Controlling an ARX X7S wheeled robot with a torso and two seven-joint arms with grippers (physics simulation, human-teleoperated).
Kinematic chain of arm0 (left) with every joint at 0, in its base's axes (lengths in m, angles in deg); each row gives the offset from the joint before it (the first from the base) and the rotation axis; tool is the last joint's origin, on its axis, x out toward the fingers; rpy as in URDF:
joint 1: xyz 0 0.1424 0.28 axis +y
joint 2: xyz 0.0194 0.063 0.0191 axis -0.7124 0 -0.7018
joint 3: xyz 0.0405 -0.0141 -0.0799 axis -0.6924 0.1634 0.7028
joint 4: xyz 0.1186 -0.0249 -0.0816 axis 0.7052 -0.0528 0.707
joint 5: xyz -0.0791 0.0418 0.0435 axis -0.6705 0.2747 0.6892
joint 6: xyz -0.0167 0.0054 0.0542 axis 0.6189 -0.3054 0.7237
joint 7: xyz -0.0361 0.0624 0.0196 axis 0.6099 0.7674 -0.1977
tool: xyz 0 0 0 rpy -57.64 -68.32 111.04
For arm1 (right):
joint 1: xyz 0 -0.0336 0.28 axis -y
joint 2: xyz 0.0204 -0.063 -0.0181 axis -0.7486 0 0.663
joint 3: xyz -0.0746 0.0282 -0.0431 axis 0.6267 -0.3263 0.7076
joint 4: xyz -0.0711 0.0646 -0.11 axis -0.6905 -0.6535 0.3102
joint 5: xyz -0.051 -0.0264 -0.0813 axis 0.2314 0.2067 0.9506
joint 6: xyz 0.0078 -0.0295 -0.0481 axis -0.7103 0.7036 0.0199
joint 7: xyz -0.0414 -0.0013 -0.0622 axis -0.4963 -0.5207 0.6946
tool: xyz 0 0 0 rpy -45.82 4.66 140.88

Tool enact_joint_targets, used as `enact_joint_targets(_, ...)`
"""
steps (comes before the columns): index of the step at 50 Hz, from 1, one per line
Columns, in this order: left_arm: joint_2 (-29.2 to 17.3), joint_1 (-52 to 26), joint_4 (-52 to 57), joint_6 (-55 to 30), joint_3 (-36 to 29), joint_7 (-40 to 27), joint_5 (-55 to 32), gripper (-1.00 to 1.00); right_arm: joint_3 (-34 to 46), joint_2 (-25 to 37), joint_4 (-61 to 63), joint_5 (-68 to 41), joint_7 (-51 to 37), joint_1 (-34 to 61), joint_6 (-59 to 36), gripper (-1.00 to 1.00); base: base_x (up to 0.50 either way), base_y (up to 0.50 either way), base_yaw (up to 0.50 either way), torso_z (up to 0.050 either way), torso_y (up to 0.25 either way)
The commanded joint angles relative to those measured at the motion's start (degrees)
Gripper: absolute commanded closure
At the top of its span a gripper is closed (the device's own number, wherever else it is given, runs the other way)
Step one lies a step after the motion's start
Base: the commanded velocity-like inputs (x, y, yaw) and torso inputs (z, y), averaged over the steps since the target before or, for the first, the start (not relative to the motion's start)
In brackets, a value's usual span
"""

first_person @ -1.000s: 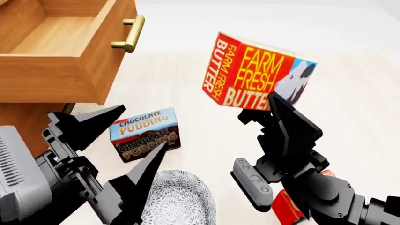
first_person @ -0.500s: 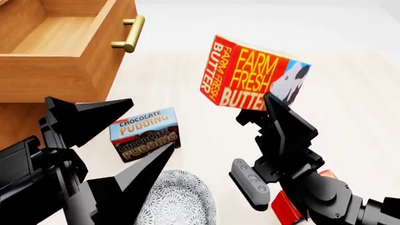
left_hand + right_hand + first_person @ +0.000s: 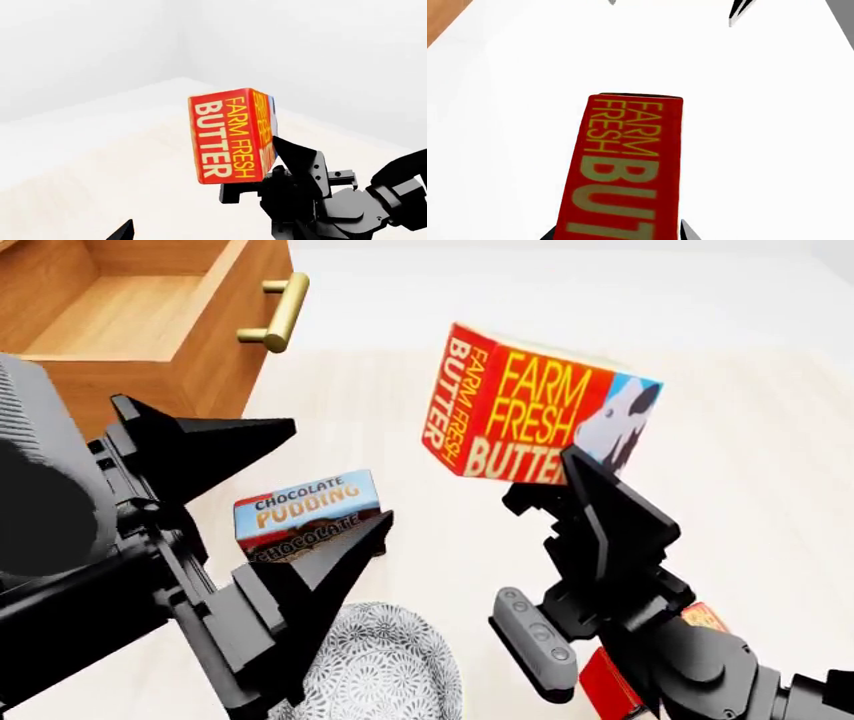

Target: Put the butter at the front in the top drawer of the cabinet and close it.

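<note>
My right gripper (image 3: 571, 478) is shut on a red-and-orange butter carton (image 3: 541, 418) and holds it in the air, tilted, right of the open top drawer (image 3: 134, 325). The drawer's inside is bare wood and its brass handle (image 3: 276, 310) faces the carton. The carton also shows in the left wrist view (image 3: 230, 135) and the right wrist view (image 3: 627, 170), with a finger on each side. My left gripper (image 3: 287, 495) is open and empty over the chocolate pudding box (image 3: 304, 510). A second butter carton (image 3: 627, 675) lies partly hidden under my right arm. The cabinet body is hidden behind my left arm.
A patterned grey plate (image 3: 380, 665) sits at the near edge between my arms. The pudding box lies between the plate and the drawer. The light floor stretches away behind the held carton.
My left arm has risen and swung up into view, its open fingers now higher over the pudding box. The held butter carton has shifted slightly left.
</note>
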Motion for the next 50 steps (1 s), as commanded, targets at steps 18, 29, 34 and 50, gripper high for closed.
enact_joint_targets(18,4.62,-14.03,-4.66,-4.51,-10.1,-7.22,-7.09,-1.0,-1.6,0.01,0.32,1.77,0.1,-0.14,-1.12,1.0,0.0,0.0,0.0,0.001,0.001)
enact_joint_targets(29,5.79,-15.38,-5.15,-4.38,-11.05,-7.72,-8.08,-1.0,-1.88,0.13,0.57,2.14,0.58,-0.44,-1.06,1.0,0.0,0.0,0.0,0.001,0.001)
enact_joint_targets(34,6.44,-16.33,-6.13,-4.46,-11.5,-7.74,-8.31,-1.0,-1.95,0.13,0.49,2.42,0.77,-0.54,-1.09,1.0,0.0,0.0,0.0,0.0,0.0)
enact_joint_targets(50,8.6,-17.06,-8.1,-4.19,-12.26,-6.91,-7.45,-1.0,-2.29,-0.28,0.05,2.75,1.03,-0.88,-0.5,1.0,0.0,0.0,0.0,0.001,0.001)
